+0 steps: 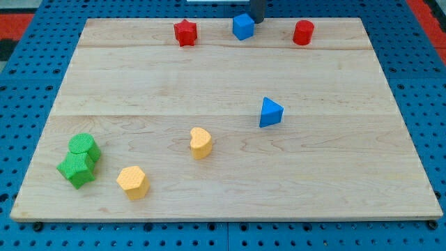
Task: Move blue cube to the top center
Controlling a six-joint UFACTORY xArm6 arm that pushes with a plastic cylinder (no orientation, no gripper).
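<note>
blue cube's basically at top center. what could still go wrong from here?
1. The blue cube sits very near the board's top edge; a further push upward could slide it off.
2. My tip is right at the cube's upper right side, so pulling away sideways might drag it off center.
3. A leftward shove could run it toward the red star; the red cylinder flanks the other side.

Cube (242,26) lies between star (185,32) and cylinder (303,32).
</note>
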